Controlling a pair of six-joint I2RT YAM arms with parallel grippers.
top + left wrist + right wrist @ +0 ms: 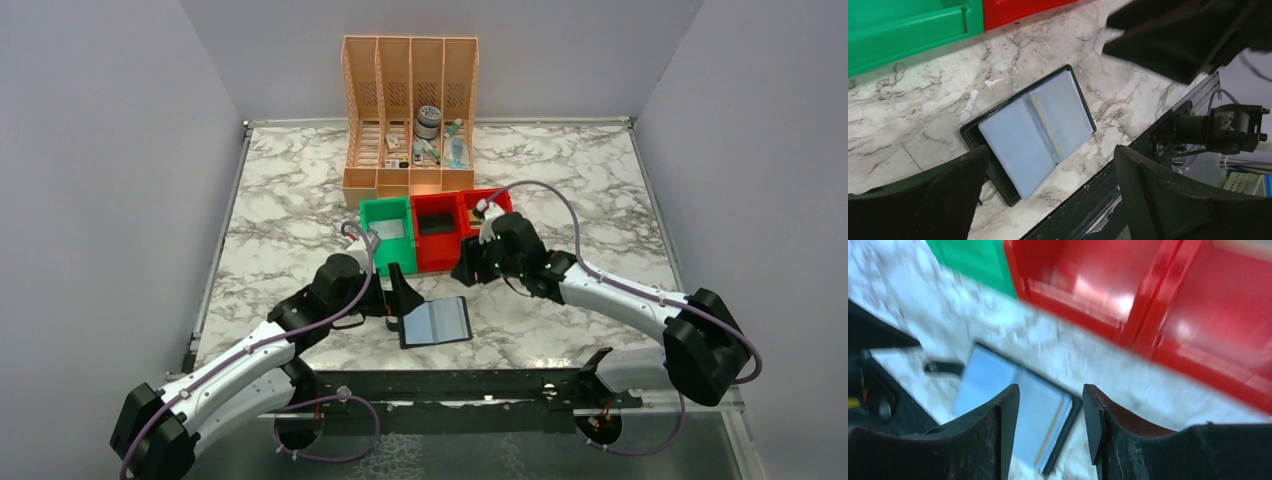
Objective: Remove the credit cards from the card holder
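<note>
**Black wallet lies open, cards yet to come out**

Black wallet (437, 321) lies spread flat on the marble table (580, 190), pale blue lining up. A tan strip at its fold, seemingly a card (1046, 129), sits in its sleeve. The left gripper (400, 300) hovers at the wallet's left edge, jaws wide apart and empty. The right gripper (1050, 400) hangs above the wallet's far side, jaws parted with nothing between them.

The likely trouble is that nothing pins the wallet. A tug on the card could drag the whole thing over the smooth stone, or off the table's front edge just on the wallet's near side. The card's thin edge also gives the fingers little to pinch. Both arms crowd the wallet and could knock together.

Beyond the wallet stand a green bin (388, 232) and red bins (437, 240), with an orange rack (409, 110) further back. None appears to block the reach.
</note>
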